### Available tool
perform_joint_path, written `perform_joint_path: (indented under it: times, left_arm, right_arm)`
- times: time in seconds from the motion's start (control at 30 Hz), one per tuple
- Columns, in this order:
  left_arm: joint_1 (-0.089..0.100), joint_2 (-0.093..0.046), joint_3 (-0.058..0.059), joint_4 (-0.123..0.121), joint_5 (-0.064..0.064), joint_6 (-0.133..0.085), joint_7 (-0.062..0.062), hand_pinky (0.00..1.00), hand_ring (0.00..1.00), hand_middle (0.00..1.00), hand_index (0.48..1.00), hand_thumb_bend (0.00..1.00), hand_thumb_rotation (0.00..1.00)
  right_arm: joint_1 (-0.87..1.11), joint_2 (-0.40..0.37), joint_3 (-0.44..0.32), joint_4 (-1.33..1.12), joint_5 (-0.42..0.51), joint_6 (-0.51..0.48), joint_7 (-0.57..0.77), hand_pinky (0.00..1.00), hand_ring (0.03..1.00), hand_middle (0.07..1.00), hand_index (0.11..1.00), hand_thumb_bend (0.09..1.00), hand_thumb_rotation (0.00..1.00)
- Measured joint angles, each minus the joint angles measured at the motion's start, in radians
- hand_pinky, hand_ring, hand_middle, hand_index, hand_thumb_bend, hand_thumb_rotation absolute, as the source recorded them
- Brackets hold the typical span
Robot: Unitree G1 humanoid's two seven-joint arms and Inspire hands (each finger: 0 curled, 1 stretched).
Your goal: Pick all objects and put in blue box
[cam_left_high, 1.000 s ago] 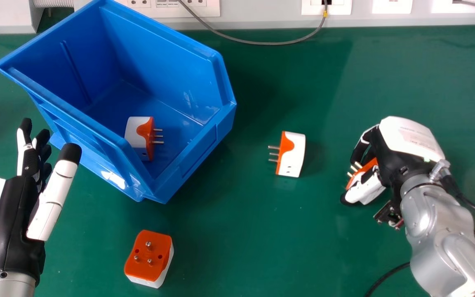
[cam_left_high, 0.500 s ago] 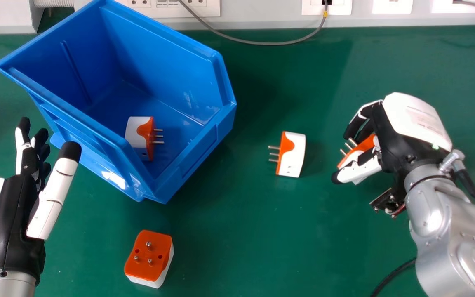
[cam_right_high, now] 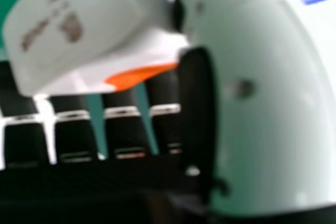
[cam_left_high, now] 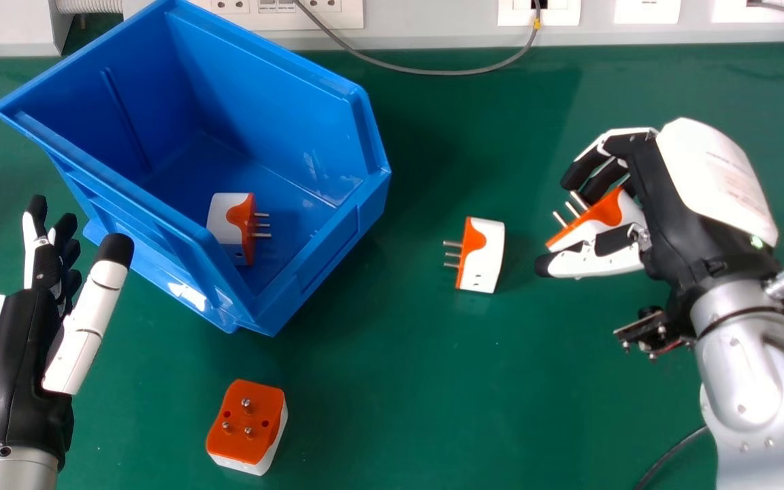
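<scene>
My right hand [cam_left_high: 698, 197], at the right of the head view, has its fingers and thumb curled round an orange-and-white plug adapter [cam_left_high: 599, 216], pins pointing up and left. In the right hand view that adapter [cam_right_high: 79, 30] lies between the fingers and the thumb [cam_right_high: 273, 98]. A second adapter [cam_left_high: 484, 255] rests on the table left of it, and a third [cam_left_high: 246, 425] stands pins up near the front. Inside the blue box [cam_left_high: 303, 286] lies another adapter [cam_left_high: 231, 221]. My left hand [cam_left_high: 21, 361] is open at the left, beside the box.
The green table [cam_left_high: 446, 408] spreads between the box and my right arm. A grey cable [cam_left_high: 426, 71] hangs in front of the wall sockets [cam_left_high: 283, 10] at the back. A black cable [cam_left_high: 671, 452] runs beside the right forearm.
My right hand has risen, carrying its adapter along. The adapters on the table and in the box have stayed put, and the left hand has hardly moved.
</scene>
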Motion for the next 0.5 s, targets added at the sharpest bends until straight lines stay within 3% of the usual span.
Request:
perform_joint_path:
  times: [0.2,0.5]
  left_arm:
    - [-0.008,0.001,0.0,0.019,0.0,-0.003,0.0,1.0,1.0,1.0,1.0,0.72,0.84]
    - [-0.01,-0.001,-0.003,0.017,0.0,-0.003,0.002,1.0,1.0,1.0,1.0,0.72,0.83]
  right_arm:
    - [0.012,0.018,0.037,-0.081,-0.012,-0.044,0.026,0.29,0.408,0.509,0.55,0.488,0.0]
    - [-0.081,0.059,0.101,-0.042,-0.008,-0.153,0.052,0.28,0.407,0.51,0.557,0.486,0.0]
